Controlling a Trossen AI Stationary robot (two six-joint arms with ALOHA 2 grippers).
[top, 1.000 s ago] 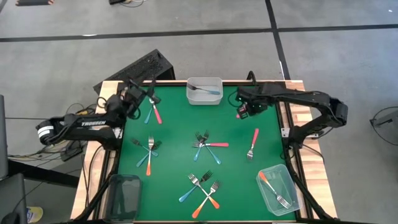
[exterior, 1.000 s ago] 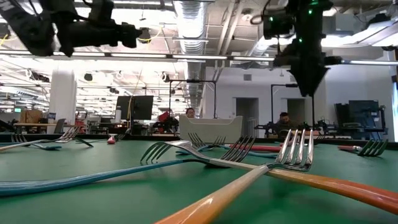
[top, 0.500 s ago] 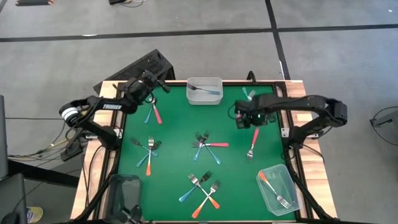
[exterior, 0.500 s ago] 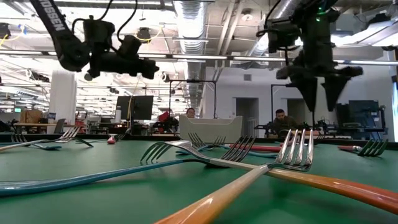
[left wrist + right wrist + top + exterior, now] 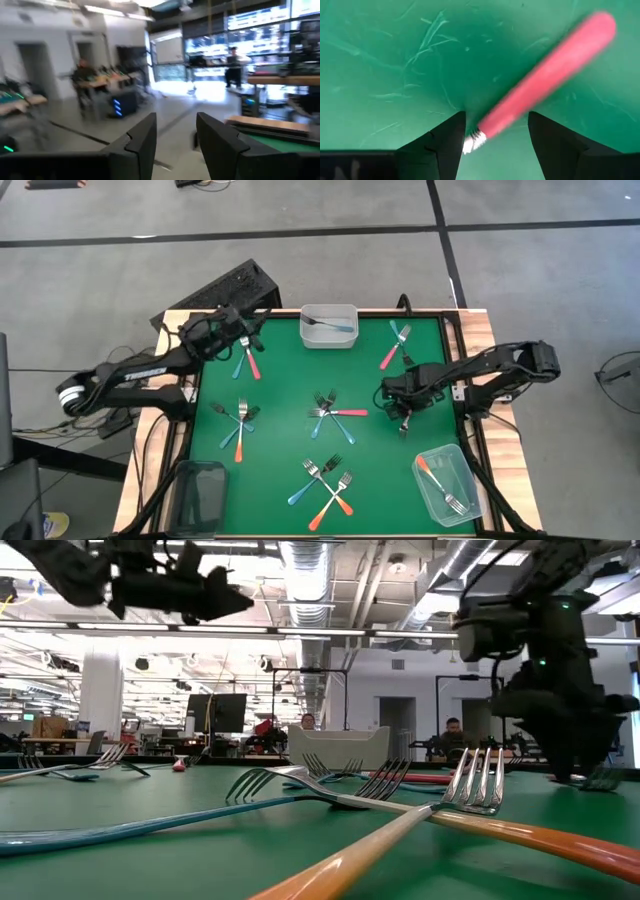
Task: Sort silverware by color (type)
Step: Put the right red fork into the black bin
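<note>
The right gripper [image 5: 492,135] stood low at about three o'clock on the mat [image 5: 280,395], fingers spread and empty astride a pink fork [image 5: 545,77] lying flat. To grip well it should centre on the handle and close squarely — no tilt. Far, at ten o'clock, the left gripper [image 5: 215,330] hovered part-open, empty. The arm's lettering read TROSSEN.

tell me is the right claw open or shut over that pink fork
Open. The right claw has its fingers spread either side of the pink fork, not yet closed on it.
</note>
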